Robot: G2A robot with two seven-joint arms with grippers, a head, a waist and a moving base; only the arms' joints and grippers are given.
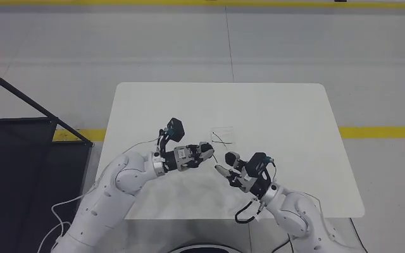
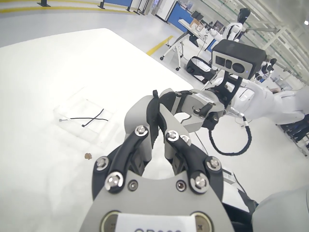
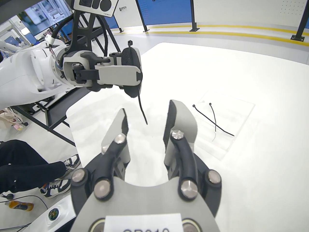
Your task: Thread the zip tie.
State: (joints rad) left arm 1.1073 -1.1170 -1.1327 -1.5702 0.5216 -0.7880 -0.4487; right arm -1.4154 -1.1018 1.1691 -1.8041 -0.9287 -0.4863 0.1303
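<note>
black zip tie (image 3: 142, 108) in the grey, black-padded left gripper (image 1: 208, 151); two more black zip ties (image 3: 215, 122) cross in a clear tray (image 1: 228, 131) at one o'clock from it, on a plain white table (image 1: 285, 114).

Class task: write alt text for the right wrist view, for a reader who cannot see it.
The left gripper pinches a black zip tie, head up, its tail hanging towards the open right gripper. Two more zip ties lie crossed in a clear tray on the white table.
</note>
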